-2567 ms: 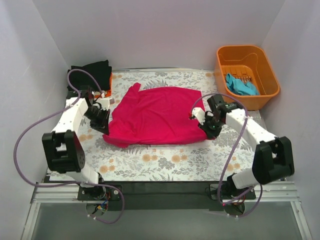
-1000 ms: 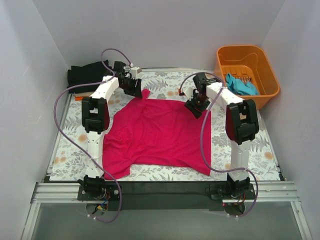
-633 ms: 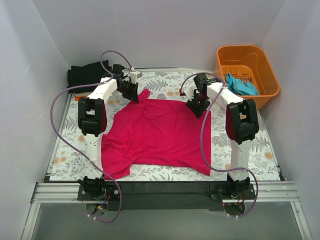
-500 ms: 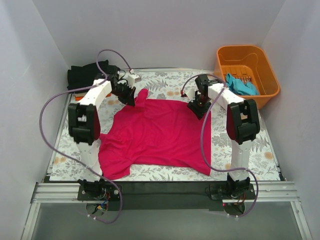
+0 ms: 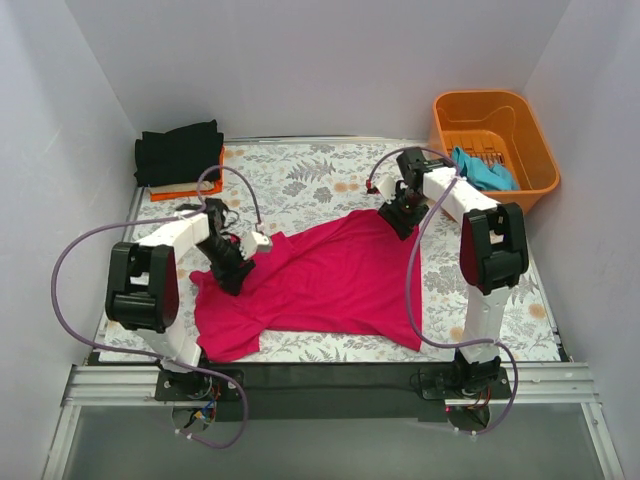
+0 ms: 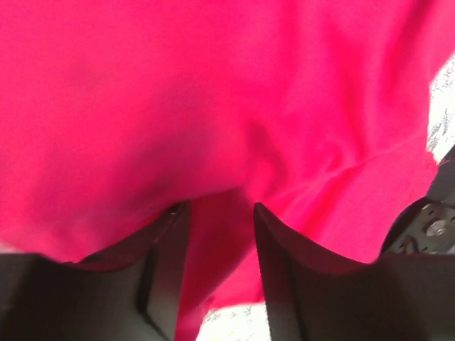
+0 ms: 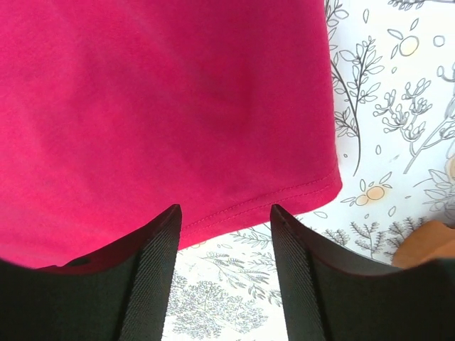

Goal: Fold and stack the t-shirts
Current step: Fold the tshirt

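A magenta-pink t-shirt (image 5: pixel 320 275) lies across the middle of the floral table, its far-left part pulled down toward the near left. My left gripper (image 5: pixel 232 265) sits low on the shirt's left side. In the left wrist view its jaws (image 6: pixel 220 209) stand apart, and pink cloth (image 6: pixel 213 106) drapes over the tips and hangs loosely in the gap. My right gripper (image 5: pixel 400 218) is at the shirt's far-right corner. It is open (image 7: pixel 224 209), with bare table between its fingers and the stitched hem (image 7: pixel 270 202) just past the tips. A teal t-shirt (image 5: pixel 482 170) lies in the basket.
The orange plastic basket (image 5: pixel 437 120) stands at the far right corner. At the far left, a folded black shirt (image 5: pixel 180 152) rests on a folded orange one (image 5: pixel 185 187). The left arm's purple cable (image 5: pixel 70 260) loops out to the left.
My left gripper has swung from the shirt's far-left corner down toward the near left, dragging that part of the shirt with it, and its jaws have come apart. The right gripper has moved toward the far side of the table.
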You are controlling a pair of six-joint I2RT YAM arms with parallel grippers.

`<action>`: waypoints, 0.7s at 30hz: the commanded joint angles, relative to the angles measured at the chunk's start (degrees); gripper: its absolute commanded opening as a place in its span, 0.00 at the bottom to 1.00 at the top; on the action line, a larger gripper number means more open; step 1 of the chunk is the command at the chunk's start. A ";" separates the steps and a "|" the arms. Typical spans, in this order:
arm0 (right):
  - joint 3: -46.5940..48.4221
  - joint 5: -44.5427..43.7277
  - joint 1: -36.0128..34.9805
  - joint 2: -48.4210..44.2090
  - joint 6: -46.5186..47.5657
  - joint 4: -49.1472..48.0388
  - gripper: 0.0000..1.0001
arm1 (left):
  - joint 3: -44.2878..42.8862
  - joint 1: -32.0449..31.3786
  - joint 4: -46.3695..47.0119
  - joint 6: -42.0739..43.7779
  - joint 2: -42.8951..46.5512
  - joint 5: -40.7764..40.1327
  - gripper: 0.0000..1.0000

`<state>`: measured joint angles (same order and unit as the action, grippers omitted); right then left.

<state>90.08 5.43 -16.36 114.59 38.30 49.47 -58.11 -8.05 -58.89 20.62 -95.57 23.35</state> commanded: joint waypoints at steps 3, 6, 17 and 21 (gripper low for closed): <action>1.32 1.08 0.36 -4.63 3.09 0.54 0.53 | -18.60 7.69 -4.37 -6.27 -2.59 10.47 0.43; 2.46 -0.42 1.15 -3.67 4.84 0.36 0.54 | -26.43 10.16 -2.48 -11.71 -5.15 13.56 0.44; 7.74 0.89 3.88 0.29 5.99 1.06 0.55 | -28.74 6.74 -3.07 -21.94 -13.94 8.48 0.38; 7.91 0.19 3.88 1.08 5.82 1.06 0.55 | -24.35 6.65 -2.72 -21.50 -13.86 5.83 0.35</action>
<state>96.23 5.50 -12.40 114.80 43.72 49.69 -85.69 -0.84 -61.39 -0.34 -112.46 31.88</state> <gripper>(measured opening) 0.554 0.360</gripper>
